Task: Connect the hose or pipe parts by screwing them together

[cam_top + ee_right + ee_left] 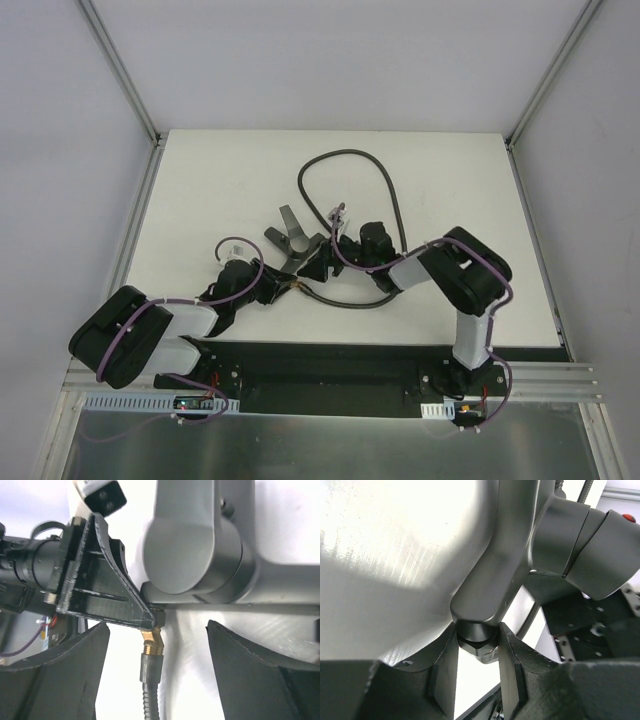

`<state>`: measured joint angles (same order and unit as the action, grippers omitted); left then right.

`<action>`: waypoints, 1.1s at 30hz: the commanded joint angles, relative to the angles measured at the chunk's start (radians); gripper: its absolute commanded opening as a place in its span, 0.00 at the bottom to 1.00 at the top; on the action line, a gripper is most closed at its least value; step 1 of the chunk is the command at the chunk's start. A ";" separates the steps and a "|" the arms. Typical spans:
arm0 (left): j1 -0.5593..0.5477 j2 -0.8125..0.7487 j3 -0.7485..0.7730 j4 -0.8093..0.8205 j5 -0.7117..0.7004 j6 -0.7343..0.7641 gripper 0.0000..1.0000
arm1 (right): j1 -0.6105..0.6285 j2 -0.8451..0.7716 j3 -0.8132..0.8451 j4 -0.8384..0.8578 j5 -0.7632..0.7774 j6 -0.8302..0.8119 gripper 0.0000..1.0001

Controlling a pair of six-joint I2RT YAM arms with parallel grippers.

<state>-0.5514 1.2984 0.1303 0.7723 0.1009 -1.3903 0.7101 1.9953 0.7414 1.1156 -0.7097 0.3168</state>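
In the top view the grey forked fitting (289,234) stands over the table's middle, its fork pointing away. My left gripper (284,284) is shut on the fitting's near end. In the left wrist view the fingers (512,665) clamp the dark hex nut (477,647) under the fitting's body (485,580). The dark hose (391,196) loops across the back of the table and returns to the fitting. Its brass end (153,643) meets that nut, with the ribbed hose (149,695) trailing below. My right gripper (158,635) is open, its fingers wide on either side of the brass end without touching it.
The white table (230,180) is bounded by aluminium frame posts (120,75) and white walls. A black base plate (330,365) runs along the near edge. Purple cables (350,262) hang on both arms. The two grippers sit very close together at mid-table.
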 commanded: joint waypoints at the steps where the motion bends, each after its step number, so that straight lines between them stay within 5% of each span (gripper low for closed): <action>1: -0.012 -0.017 0.054 0.019 0.034 0.037 0.00 | 0.000 -0.214 -0.091 -0.140 0.232 -0.212 0.81; 9: -0.012 -0.021 0.071 0.021 0.045 0.034 0.00 | 0.228 -0.401 -0.148 -0.399 0.671 -0.556 0.72; 16: -0.010 -0.028 0.088 -0.011 0.060 0.028 0.00 | 0.458 -0.371 -0.105 -0.470 1.042 -0.754 0.53; 19: -0.010 -0.037 0.095 -0.024 0.060 0.030 0.00 | 0.505 -0.325 -0.059 -0.505 1.180 -0.795 0.53; 31: -0.010 -0.054 0.101 -0.057 0.062 0.024 0.00 | 0.554 -0.199 0.035 -0.594 1.291 -0.792 0.42; 33: -0.010 -0.054 0.103 -0.059 0.063 0.025 0.00 | 0.552 -0.196 0.036 -0.597 1.293 -0.780 0.29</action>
<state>-0.5510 1.2804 0.1894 0.6617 0.1516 -1.3830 1.2625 1.7920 0.7429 0.5518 0.5098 -0.4786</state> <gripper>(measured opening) 0.302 0.413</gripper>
